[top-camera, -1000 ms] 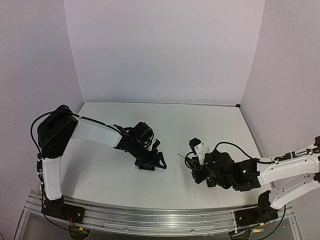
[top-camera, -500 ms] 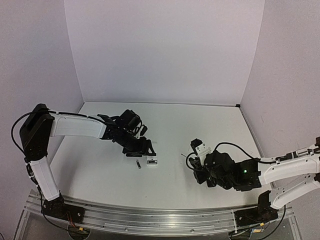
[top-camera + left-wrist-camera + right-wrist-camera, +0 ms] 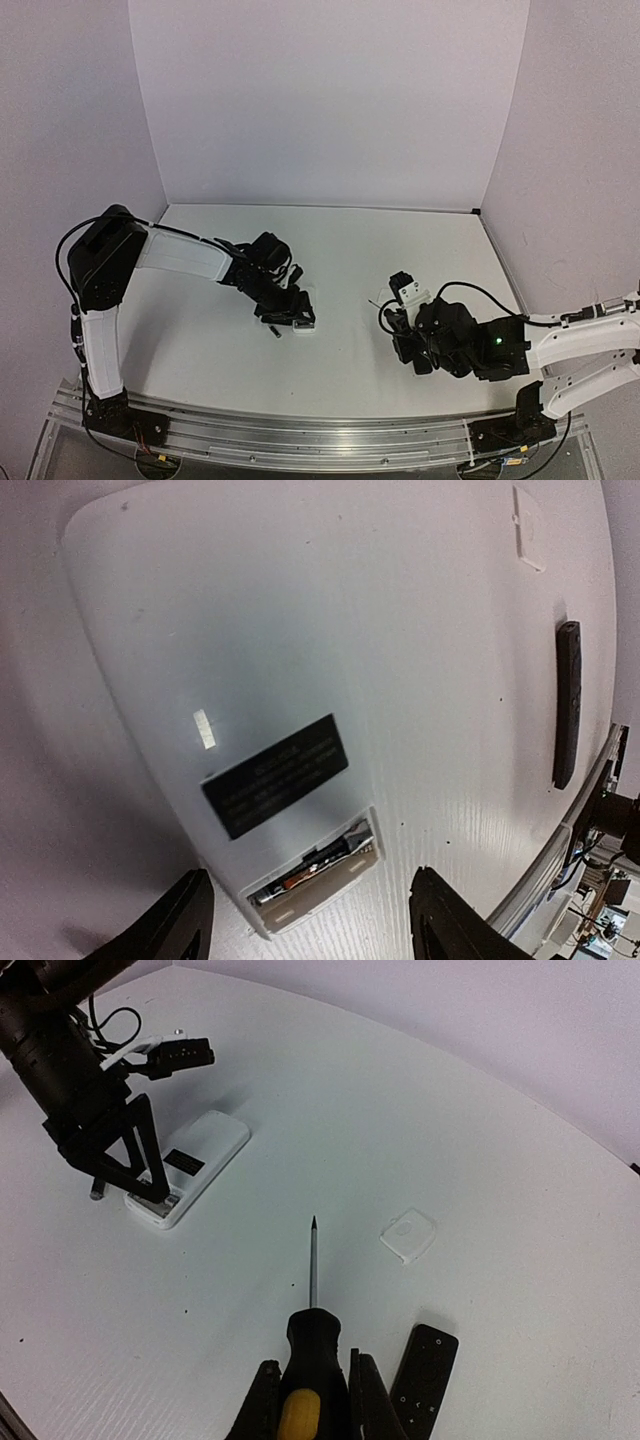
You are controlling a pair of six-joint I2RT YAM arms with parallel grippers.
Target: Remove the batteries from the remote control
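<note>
Left gripper [image 3: 320, 925]: jaws apart over the open battery-bay end of the small white rectangular plastic remote control [image 3: 250, 680], which lies back up, left of the desk's centre. One tiny dark cylindrical battery [image 3: 274, 330] lies just beside it. Right gripper [image 3: 312, 1395]: jaws clamped on the yellow-and-black-handled screwdriver [image 3: 312, 1345], nearer the desk's right edge.

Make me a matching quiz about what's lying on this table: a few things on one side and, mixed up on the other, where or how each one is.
Things:
1. white remote control
2. screwdriver
3. black remote
4. small white cover

States:
A. gripped in the right gripper
B. lying alone on the table, away from both grippers
C. back up, battery compartment open, under the open left gripper
D. lying flat right beside the right gripper

Pairs: 1-C, 2-A, 3-D, 4-B.
</note>
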